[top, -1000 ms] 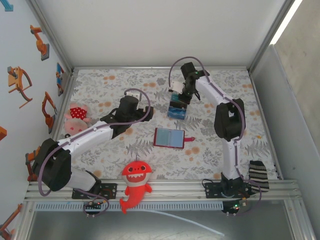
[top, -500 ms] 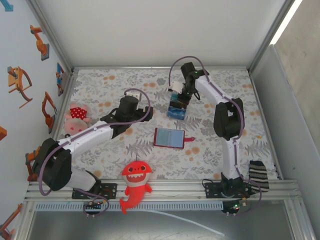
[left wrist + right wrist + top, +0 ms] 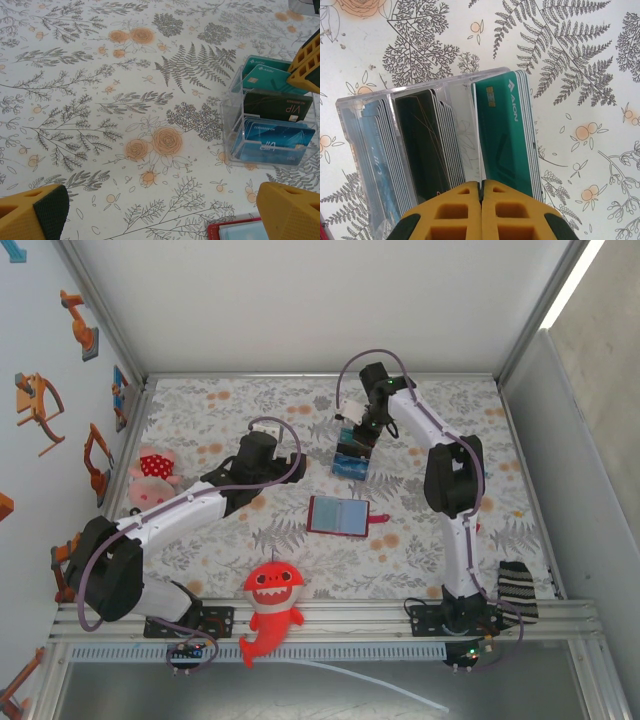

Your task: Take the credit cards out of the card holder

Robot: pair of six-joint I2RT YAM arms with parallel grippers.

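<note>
Card holder point(image 3: 338, 515): spread open on the floral counter point(image 3: 350, 565), between the two arms, just beyond the red shark toy point(image 3: 272, 600). Credit cards point(image 3: 505, 135): upright in a clear rack point(image 3: 462, 130) farther back. Right gripper point(image 3: 481, 192): jaws closed, directly over that rack. Left gripper point(image 3: 160, 215): jaws wide apart.

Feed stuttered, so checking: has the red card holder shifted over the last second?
No. The card holder lies open in the same spot, at the same gap above the red shark toy.

Right pincer point(image 3: 352, 438) edged slightly left and farther out, above clear card rack point(image 3: 349, 465).
</note>
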